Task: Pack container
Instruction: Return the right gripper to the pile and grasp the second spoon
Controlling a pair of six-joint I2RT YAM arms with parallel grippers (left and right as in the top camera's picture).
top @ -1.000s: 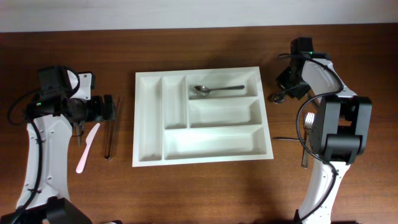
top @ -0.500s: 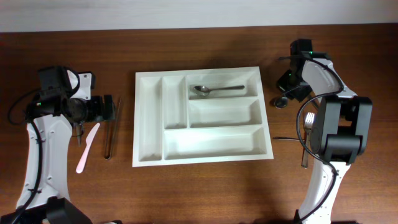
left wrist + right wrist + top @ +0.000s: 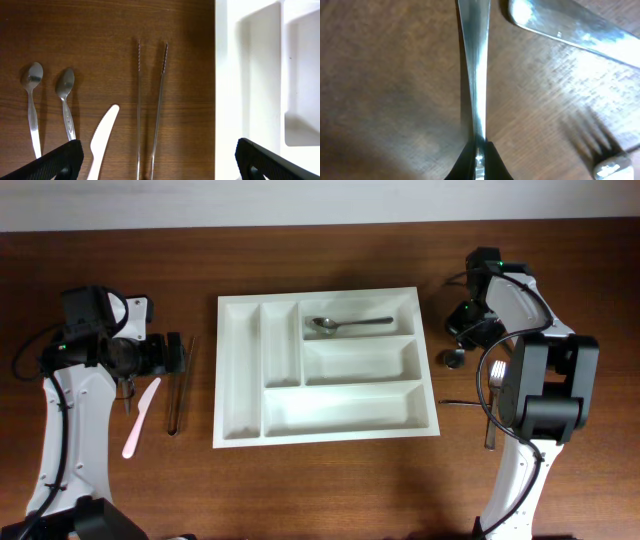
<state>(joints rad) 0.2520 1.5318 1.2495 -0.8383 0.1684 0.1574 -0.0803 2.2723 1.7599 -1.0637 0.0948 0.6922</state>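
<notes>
my right gripper [image 3: 478, 162] is clamped tight on a thin metal utensil [image 3: 474, 75] at 3 o'clock of the container [image 3: 340, 408], which sits mid-counter, with a fork [image 3: 605, 150] close by. my left gripper [image 3: 160, 162] gapes empty at 9 o'clock, above tongs [image 3: 150, 100], a white knife [image 3: 102, 135] and two spoons [image 3: 32, 100].

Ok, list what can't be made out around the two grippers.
- Right wrist: the held utensil's handle runs off the top edge, so its end is unseen.
- Left wrist: the two spoons' handles are partly hidden by the left finger and the tongs are cut off by the bottom edge.
- Overhead: the right arm covers part of the fork.
</notes>
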